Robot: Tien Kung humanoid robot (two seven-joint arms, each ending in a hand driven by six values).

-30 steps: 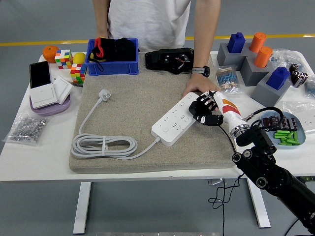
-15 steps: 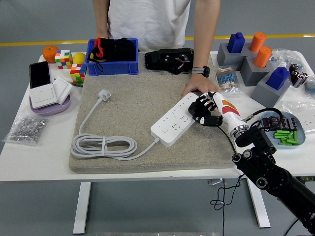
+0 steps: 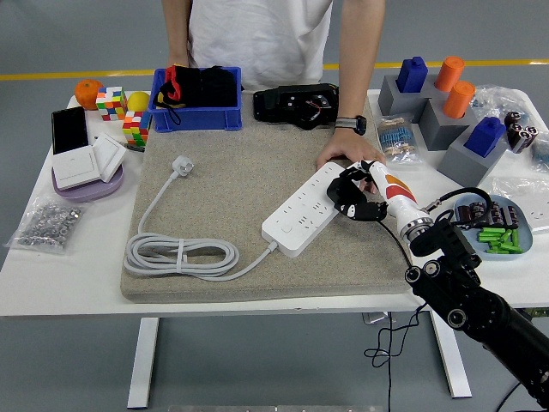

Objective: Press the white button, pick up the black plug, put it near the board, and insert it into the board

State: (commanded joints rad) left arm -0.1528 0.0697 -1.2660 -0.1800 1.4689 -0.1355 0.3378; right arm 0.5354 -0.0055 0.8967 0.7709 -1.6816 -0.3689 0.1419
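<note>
Robot hand (image 3: 357, 196) edged left, curled over power strip (image 3: 310, 209).

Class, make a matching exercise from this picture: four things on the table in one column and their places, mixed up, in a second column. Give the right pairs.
Things:
1. power strip
2. white plug
3. blue bin
4. bag of nuts

Places:
A. far edge of the mat
B. table's left edge
C. under the right hand
D. mat's far left part

Pairs: 1-C, 2-D, 3-A, 4-B

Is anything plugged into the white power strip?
No. Every socket showing on the power strip is empty; the robot's hand covers its far end.
</note>
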